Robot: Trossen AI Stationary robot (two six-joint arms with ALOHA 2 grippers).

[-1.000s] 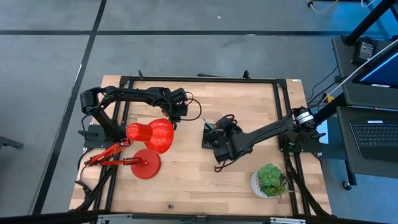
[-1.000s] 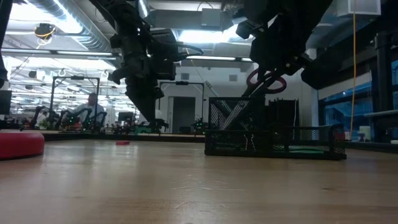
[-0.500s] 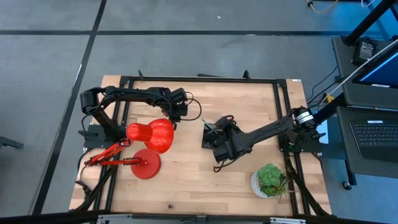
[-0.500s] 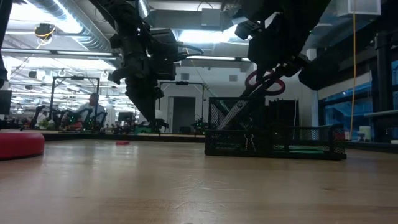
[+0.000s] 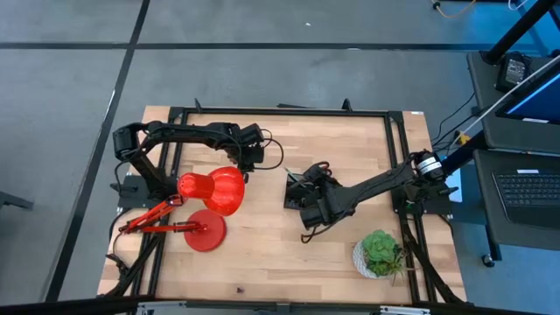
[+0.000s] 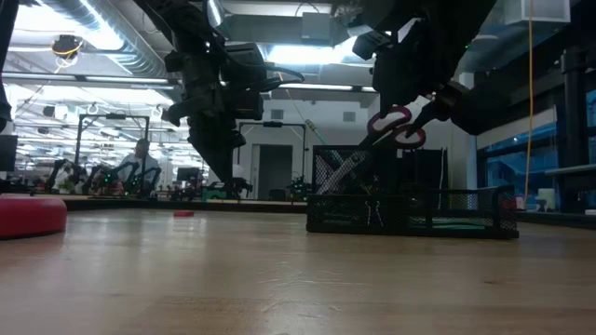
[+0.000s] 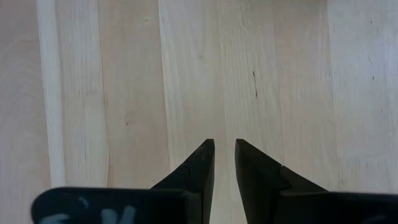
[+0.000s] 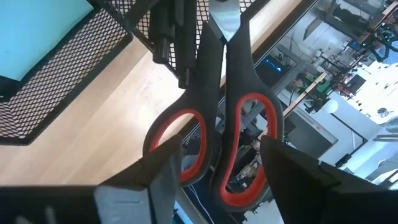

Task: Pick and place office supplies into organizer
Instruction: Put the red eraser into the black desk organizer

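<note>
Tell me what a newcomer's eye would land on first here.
Probably the big red lamp on the table's left half, beside the waiting left claw. Next, the red-handled scissors standing blades-down in the black mesh organizer near the middle, with the right claw open around their handles.

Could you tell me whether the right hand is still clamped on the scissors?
No, the right hand stands open, its fingers clear of the scissors handles.
</note>
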